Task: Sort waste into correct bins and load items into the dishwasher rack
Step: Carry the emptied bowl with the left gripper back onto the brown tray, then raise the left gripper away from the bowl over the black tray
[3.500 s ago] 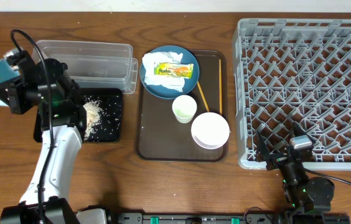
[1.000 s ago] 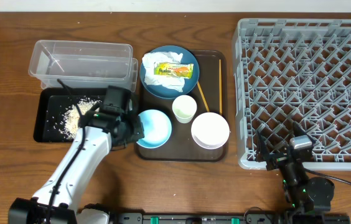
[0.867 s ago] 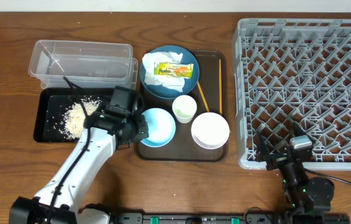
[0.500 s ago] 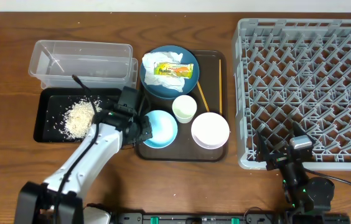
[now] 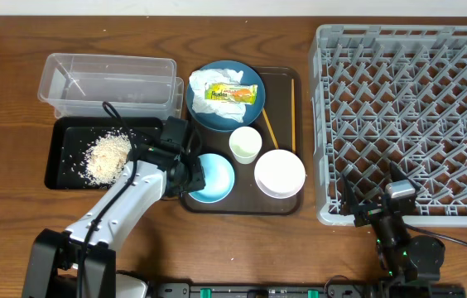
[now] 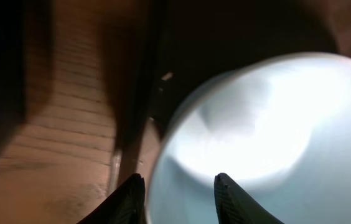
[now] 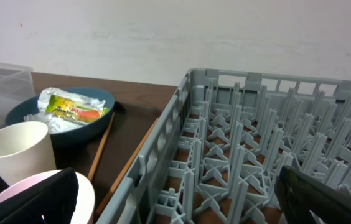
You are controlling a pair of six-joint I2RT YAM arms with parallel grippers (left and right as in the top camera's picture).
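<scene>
Since the light blue bowl [image 5: 217, 175] looks stiff yet slick, its rim, straddled by parted left fingers [image 6: 131, 200], suits pinching; right fingers [image 7: 38, 200] gape.

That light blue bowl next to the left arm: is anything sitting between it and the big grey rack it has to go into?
Yes. The white bowl sits on the same tray, right between the light blue bowl and the rack. The small cup stands just off that line. Lifting high would probably clear both.
</scene>
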